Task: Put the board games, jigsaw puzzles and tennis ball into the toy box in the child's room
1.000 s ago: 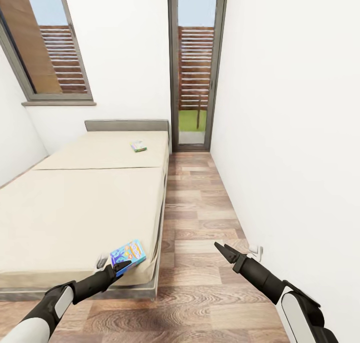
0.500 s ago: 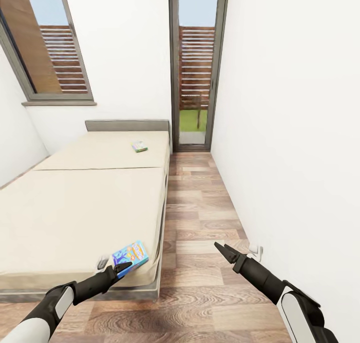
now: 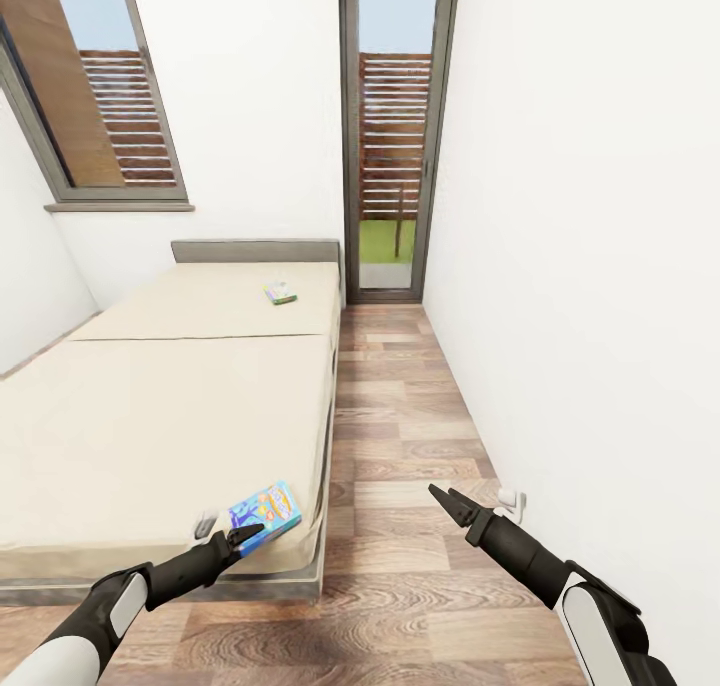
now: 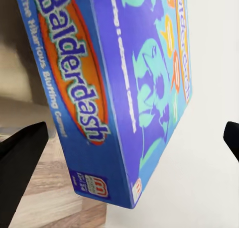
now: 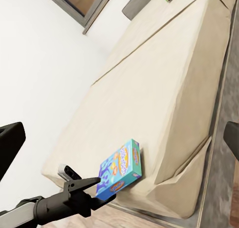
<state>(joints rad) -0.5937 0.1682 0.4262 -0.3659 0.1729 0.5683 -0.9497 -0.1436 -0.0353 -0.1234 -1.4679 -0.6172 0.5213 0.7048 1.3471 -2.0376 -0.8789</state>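
A bright blue board game (image 3: 265,511) lies on the near corner of the beige bed (image 3: 170,416). My left gripper (image 3: 232,531) is open at the box's lower left edge. In the left wrist view the blue box (image 4: 124,88) sits between the widely spread fingers (image 4: 20,173). The right wrist view shows the same box (image 5: 121,169) with the left gripper (image 5: 82,179) beside it. A white-and-green board game (image 3: 279,292) rests near the grey headboard (image 3: 255,251). Over the floor to the right of the bed, my right gripper (image 3: 443,494) hangs open and holds nothing.
A strip of wood-plank floor (image 3: 400,416) runs between the bed and the white right wall (image 3: 580,266). It leads to a tall dark-framed glass door (image 3: 392,136). A window (image 3: 95,86) sits above the bed at left. A white camera is on my right wrist.
The whole view has shifted slightly. The blue board game now sits a little further right of my left fingertips, overlapping them less. The right arm has not moved.
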